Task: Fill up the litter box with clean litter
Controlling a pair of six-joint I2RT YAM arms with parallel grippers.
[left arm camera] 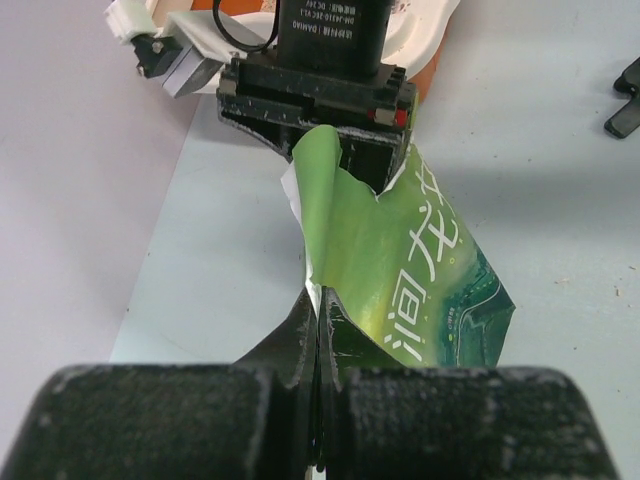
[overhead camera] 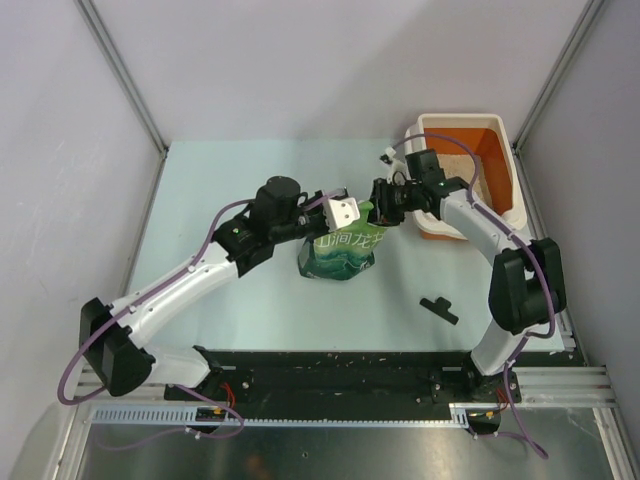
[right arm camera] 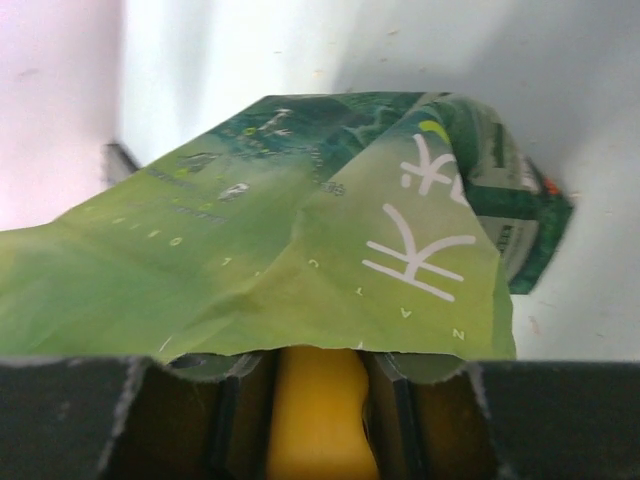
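Observation:
The litter box, orange with a white rim, stands at the table's far right; pale clean litter lies in it. A green printed bag stands at the table's middle. My left gripper is shut on the bag's top edge, holding it up. From the opposite side my right gripper is shut on the yellow scoop's handle. The scoop's head is hidden under the bag's open flap. In the top view both grippers meet at the bag's mouth.
A small black part lies on the table right of the bag, near the front edge. Grey walls close in the table on the left, back and right. The litter box's rim shows just behind the right gripper's body.

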